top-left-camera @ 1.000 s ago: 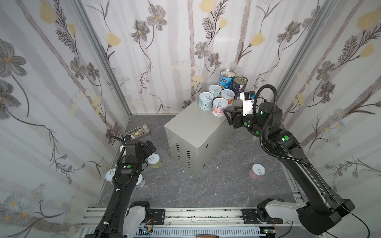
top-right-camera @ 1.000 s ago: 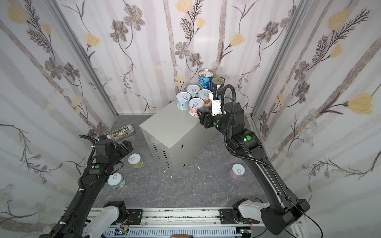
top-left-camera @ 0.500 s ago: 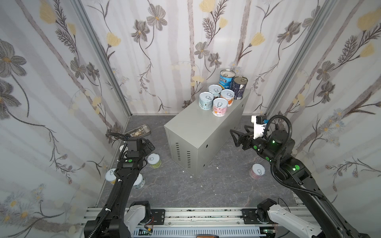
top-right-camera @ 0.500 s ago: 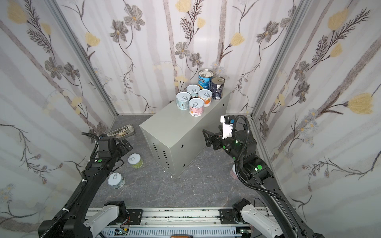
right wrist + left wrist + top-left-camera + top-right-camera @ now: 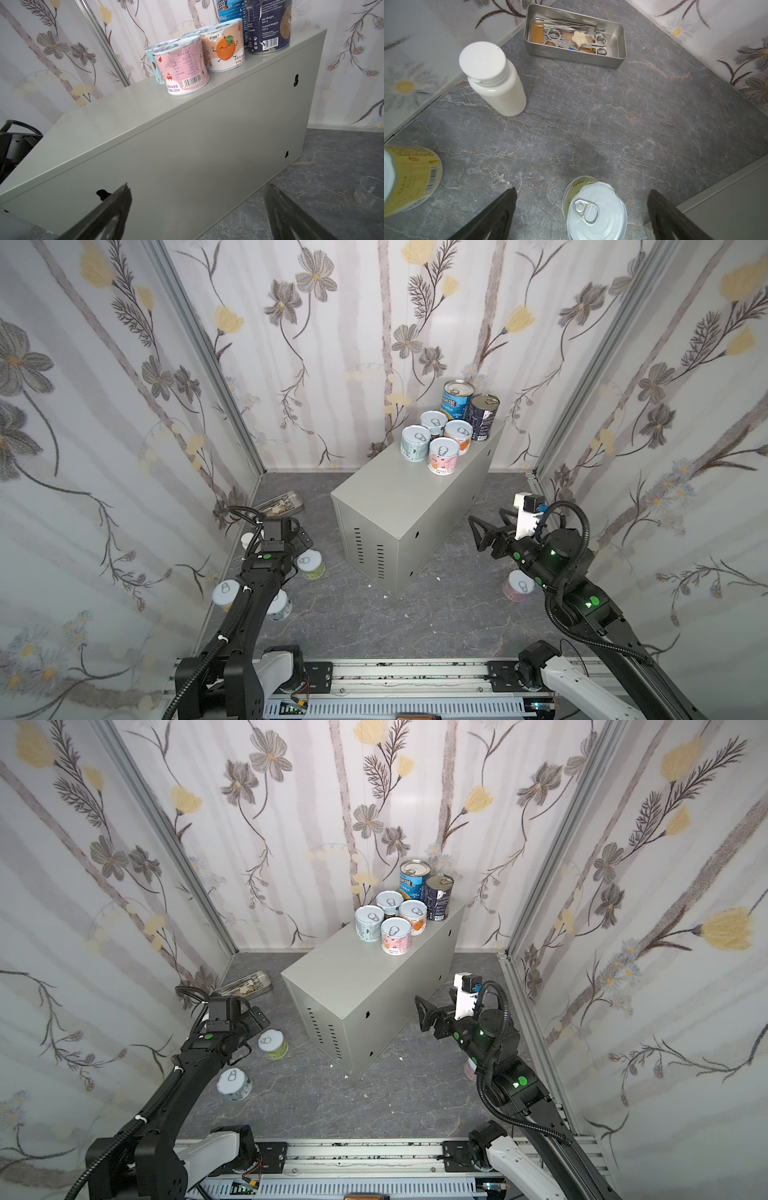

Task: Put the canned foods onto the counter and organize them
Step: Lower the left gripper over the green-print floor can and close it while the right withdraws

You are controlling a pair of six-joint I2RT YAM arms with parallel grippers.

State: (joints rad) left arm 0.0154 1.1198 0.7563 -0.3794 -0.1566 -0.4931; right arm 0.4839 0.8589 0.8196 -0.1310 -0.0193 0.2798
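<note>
Either side of the light-grey sheet-metal box counter (image 5: 407, 506): both my pincers spread, nothing pinched.
Left pincer (image 5: 581, 193) hangs close over a short green-labelled can (image 5: 596, 209) with pale pull-tab lid, upright on dark stone floor (image 5: 591, 114). Right pincer (image 5: 197, 187) faces the counter's long side. Six cans stand clustered at its far end: four short pastel cans (image 5: 444, 456), two taller tins (image 5: 457, 404). Pink-labelled short can (image 5: 517, 587) stands on the floor beside my right arm.

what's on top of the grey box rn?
On the counter, far end: four short cans, two taller tins behind them. Anything behind the tins is hidden.
</note>
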